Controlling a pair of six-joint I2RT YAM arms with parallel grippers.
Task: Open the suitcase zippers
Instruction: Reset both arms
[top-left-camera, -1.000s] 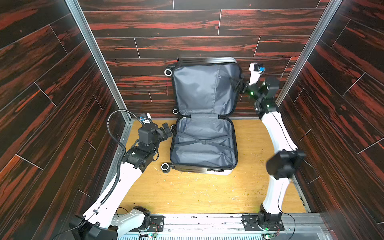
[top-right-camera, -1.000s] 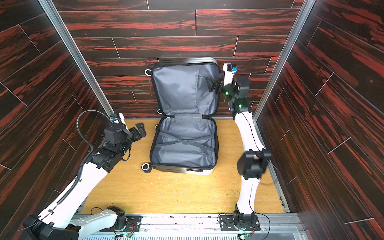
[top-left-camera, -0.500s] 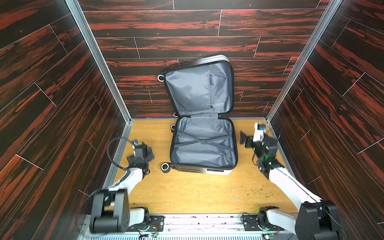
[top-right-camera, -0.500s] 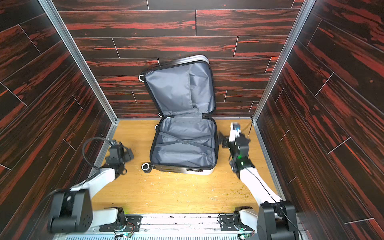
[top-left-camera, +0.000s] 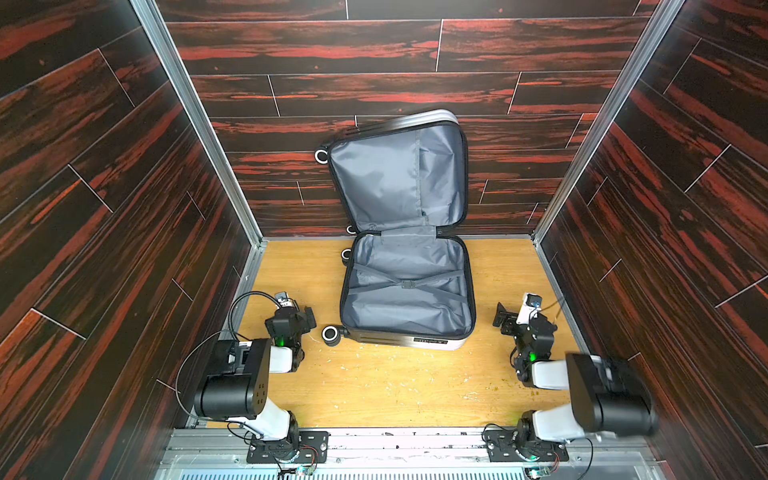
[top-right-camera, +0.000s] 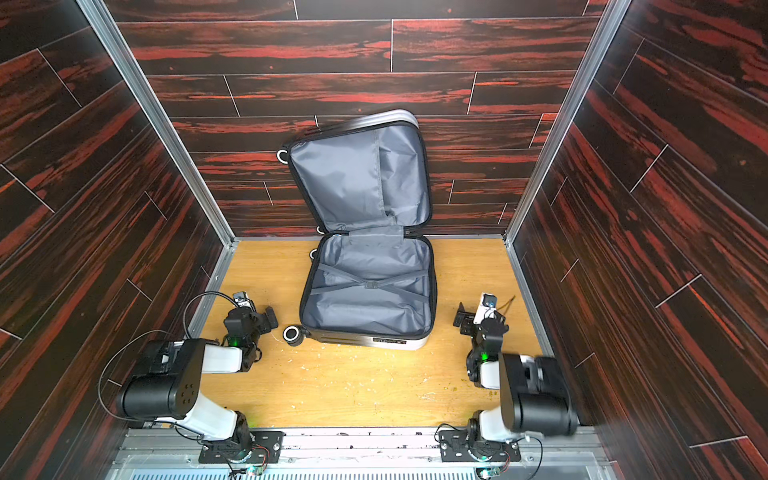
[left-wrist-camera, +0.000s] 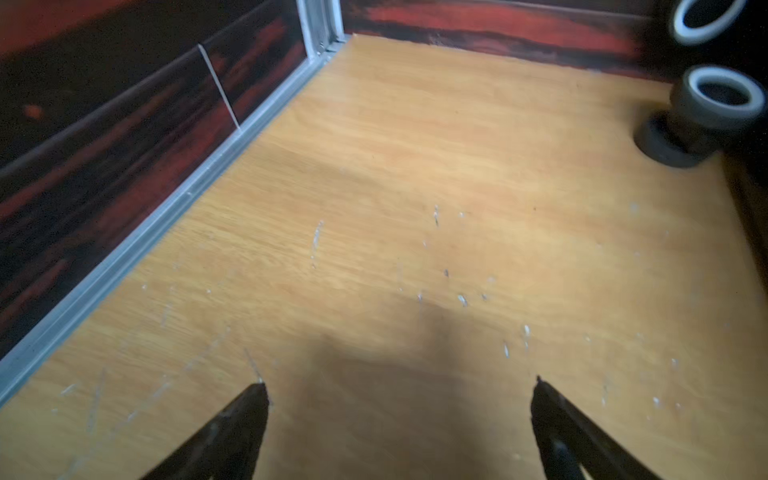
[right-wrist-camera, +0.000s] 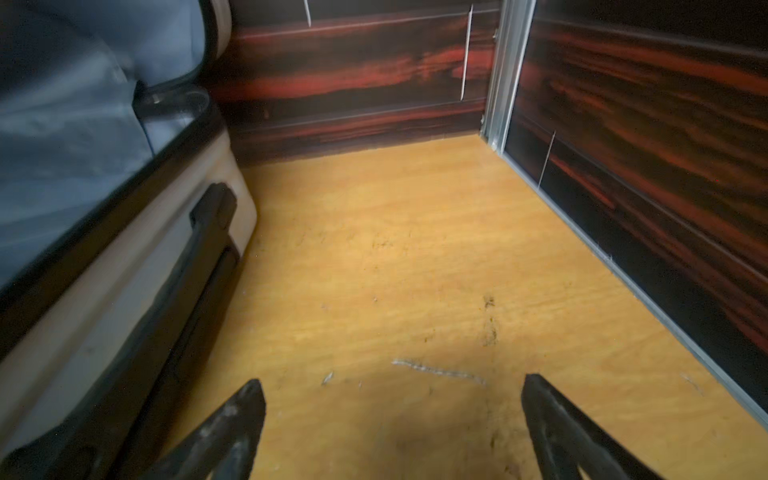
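Observation:
The suitcase (top-left-camera: 407, 291) (top-right-camera: 365, 291) lies wide open on the wooden floor, grey lining showing. Its lid (top-left-camera: 395, 183) stands tilted against the back wall. The zippers' black track (top-left-camera: 471, 291) (right-wrist-camera: 95, 216) runs parted around both rims; no pulls are discernible. My left gripper (top-left-camera: 309, 316) (top-right-camera: 271, 318) (left-wrist-camera: 401, 384) hovers open over bare floor left of the case, near a wheel (top-left-camera: 330, 334) (left-wrist-camera: 719, 99). To the right of the case, the right gripper (top-left-camera: 502, 318) (top-right-camera: 462, 320) (right-wrist-camera: 392, 382) is open beside the white shell, holding nothing.
Dark red-streaked wall panels (top-left-camera: 374, 91) close in the back and both sides, with metal corner posts (top-left-camera: 195, 120). A black handle (right-wrist-camera: 199, 266) runs along the case's side. Both folded arms sit low near the front rail (top-left-camera: 395, 440).
Both arms have pulled back from the suitcase toward the front and folded low. The right gripper left the lid's edge, and the lid now leans tilted to the left.

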